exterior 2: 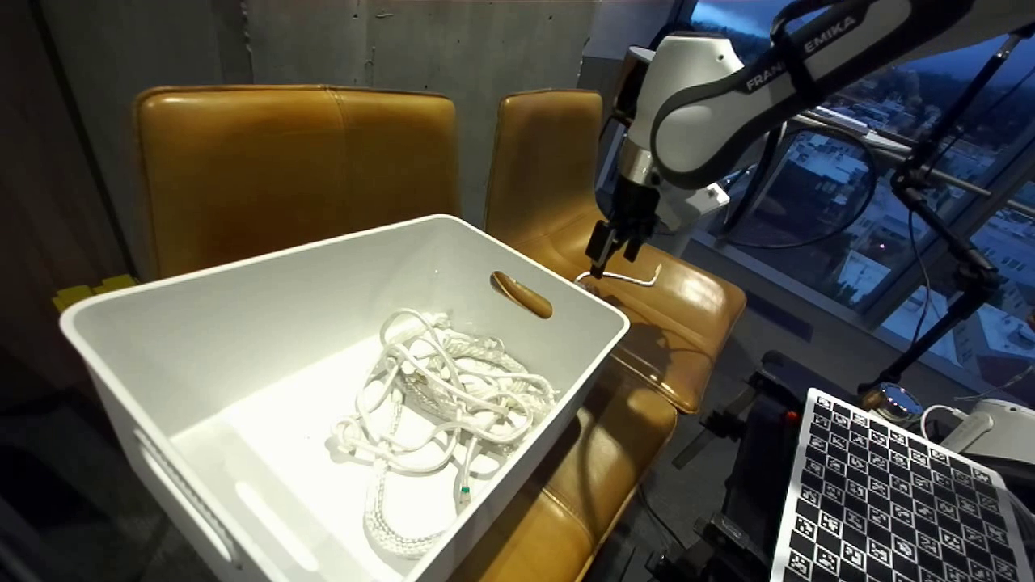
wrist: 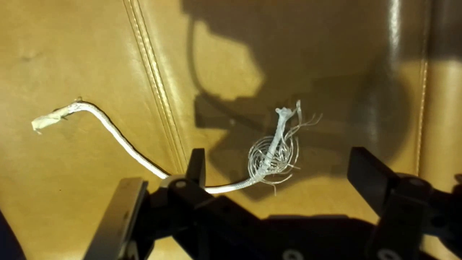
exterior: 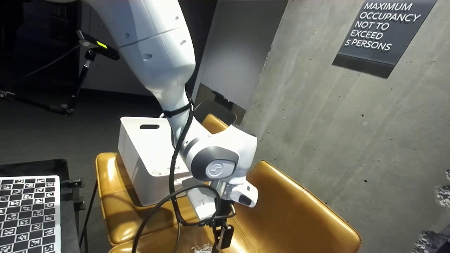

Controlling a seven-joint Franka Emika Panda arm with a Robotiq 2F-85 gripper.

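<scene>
White cord (wrist: pixel 231 187) lies on a tan leather chair (wrist: pixel 90 180), crossing a stitched seam (wrist: pixel 153 76), one end capped in pale yellow, the other a frayed end (wrist: pixel 275 144) ringed by loose, curling strands. Just above it, a white robot arm (exterior: pixel 158 45) holds out its black gripper (wrist: pixel 278 162), fingers (wrist: pixel 368 173) spread wide with nothing in their grasp; the frayed end shows between them in the wrist view, while a finger hides part of the cord. Whether a fingertip touches it cannot be told. Just alongside, a white bin (exterior 2: pixel 283 315) with handle cutouts (exterior 2: pixel 521 295) stands on a second tan chair (exterior 2: pixel 582 477), a tangle of white rope (exterior 2: pixel 461 372) heaped inside. A board (exterior 2: pixel 906 501) of black-and-white markers lies near the chairs, with a window (exterior 2: pixel 833 190) onto rooftops beyond. Behind the chairs rises a concrete wall (exterior: pixel 316 123), where a dark sign (exterior: pixel 381 33) caps occupancy at five persons.
</scene>
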